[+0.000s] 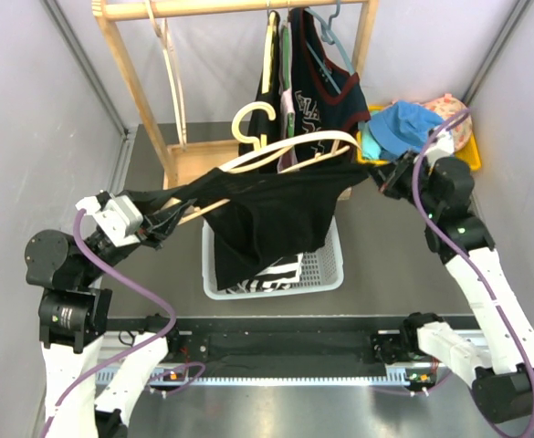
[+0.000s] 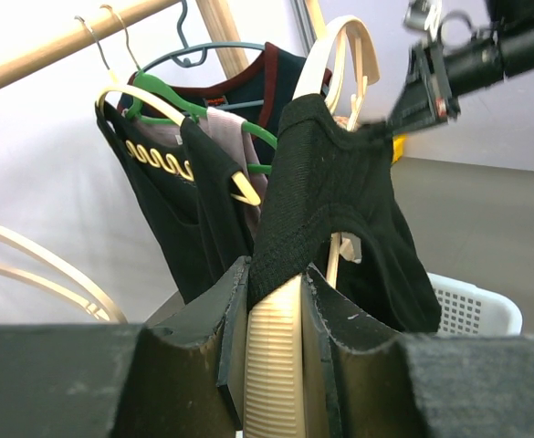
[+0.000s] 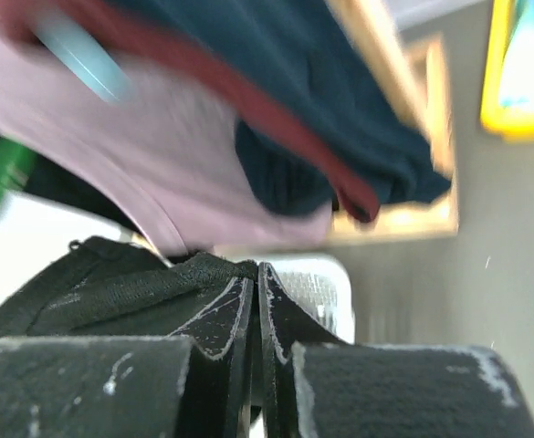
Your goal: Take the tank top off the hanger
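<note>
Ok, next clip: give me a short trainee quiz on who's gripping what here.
1. True or false: the tank top is fully off the hanger.
2. The right gripper pinches: A the hanger, B the tank top, C nothing.
3. Fill in: the left gripper is shut on the ____.
Key: 1 false; 2 B; 3 hanger.

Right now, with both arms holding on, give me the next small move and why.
Probably draw the right gripper slightly farther from the left gripper. Its jaws pinch the black tank top, the left jaws clamp the cream hanger, and a strap loops over that hanger, so pulling should slide it off.
</note>
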`<state>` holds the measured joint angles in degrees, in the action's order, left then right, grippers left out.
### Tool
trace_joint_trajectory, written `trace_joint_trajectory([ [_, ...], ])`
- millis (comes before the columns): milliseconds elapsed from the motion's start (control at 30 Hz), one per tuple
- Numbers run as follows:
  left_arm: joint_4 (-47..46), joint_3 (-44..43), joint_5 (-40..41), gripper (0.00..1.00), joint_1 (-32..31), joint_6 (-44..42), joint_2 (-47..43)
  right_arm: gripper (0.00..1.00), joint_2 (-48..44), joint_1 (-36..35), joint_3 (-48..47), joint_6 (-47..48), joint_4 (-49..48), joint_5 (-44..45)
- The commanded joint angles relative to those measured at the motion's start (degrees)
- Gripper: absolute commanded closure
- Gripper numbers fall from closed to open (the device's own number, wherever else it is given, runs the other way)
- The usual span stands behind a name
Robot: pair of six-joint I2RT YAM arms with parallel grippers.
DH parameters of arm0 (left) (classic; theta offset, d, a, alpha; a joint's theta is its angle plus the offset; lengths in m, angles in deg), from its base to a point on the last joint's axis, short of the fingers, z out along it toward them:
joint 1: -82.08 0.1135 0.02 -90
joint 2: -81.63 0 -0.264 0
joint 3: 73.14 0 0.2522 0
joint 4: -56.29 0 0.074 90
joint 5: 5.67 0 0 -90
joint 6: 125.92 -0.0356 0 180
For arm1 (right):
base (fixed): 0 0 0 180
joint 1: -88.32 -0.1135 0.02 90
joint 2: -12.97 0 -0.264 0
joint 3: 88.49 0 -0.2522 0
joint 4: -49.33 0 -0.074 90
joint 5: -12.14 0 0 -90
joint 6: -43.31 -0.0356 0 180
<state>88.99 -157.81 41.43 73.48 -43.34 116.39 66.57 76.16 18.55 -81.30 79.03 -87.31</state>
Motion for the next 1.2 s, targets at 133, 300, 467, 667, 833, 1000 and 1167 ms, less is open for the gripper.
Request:
trace_joint_trajectory([
  [133, -9.35, -0.10, 0.44, 1.00, 0.25, 4.60, 0.48, 1.00, -5.35, -12.68, 8.75, 5.86, -7.77, -2.44],
  [300, -10.68, 1.13, 0.70, 1.00, 0.25, 4.70, 2.33, 1.00, -3.25, -24.91, 8.31, 8.77, -10.05, 1.80],
  [467, -10.68, 2.18, 1.15, 1.00, 0.25, 3.29, 2.24, 0.99, 2.11, -36.25, 4.98, 13.07, -8.92, 7.51],
  [667, -10.76, 3.24, 1.32, 1.00, 0.25, 1.89, 1.80, 0.58, 7.92, -41.36, -2.50, 18.61, -2.24, 18.49],
  [833, -10.33, 5.08, 1.67, 1.00, 0.25, -2.68, 1.45, 0.31, 2.83, -41.36, -5.92, 21.86, -0.30, 25.88],
  [1000, -9.36, 5.53, -1.22, 1.00, 0.25, -5.58, 2.41, 0.23, -1.22, -41.36, -14.25, 29.33, 4.07, 21.17],
  [1167, -8.92, 6.40, -4.82, 1.00, 0.25, -6.73, 3.03, 0.19, -1.84, -41.36, -23.05, 40.64, 11.64, 12.72],
])
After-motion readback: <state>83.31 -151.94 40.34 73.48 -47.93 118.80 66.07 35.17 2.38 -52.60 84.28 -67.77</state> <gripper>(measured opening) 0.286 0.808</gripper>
